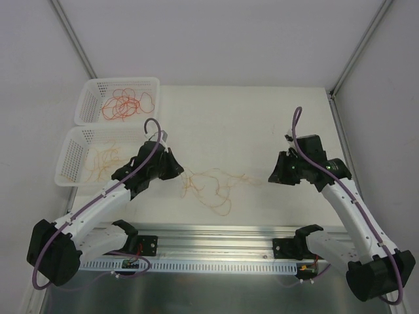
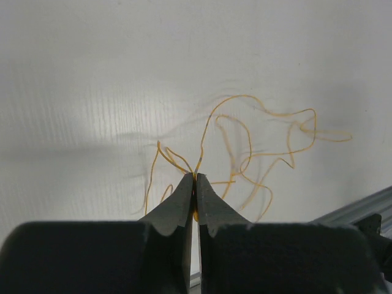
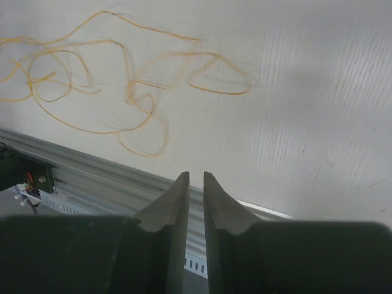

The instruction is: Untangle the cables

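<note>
A tangle of thin yellow-orange cables (image 1: 211,186) lies on the white table between the two arms. My left gripper (image 1: 178,171) is at the tangle's left end, shut on one yellow cable strand; in the left wrist view the strand (image 2: 211,119) rises from between the closed fingertips (image 2: 196,176) and the rest of the tangle spreads beyond. My right gripper (image 1: 273,176) is to the right of the tangle, apart from it. In the right wrist view its jaws (image 3: 196,175) stand nearly together and empty, with the cables (image 3: 131,92) lying up and to the left.
Two white baskets stand at the far left: the upper one (image 1: 121,81) holds red-orange cables (image 1: 127,103), the lower one (image 1: 65,157) holds pale yellow cables (image 1: 101,162). An aluminium rail (image 1: 216,235) runs along the near table edge. Frame posts stand at the back corners.
</note>
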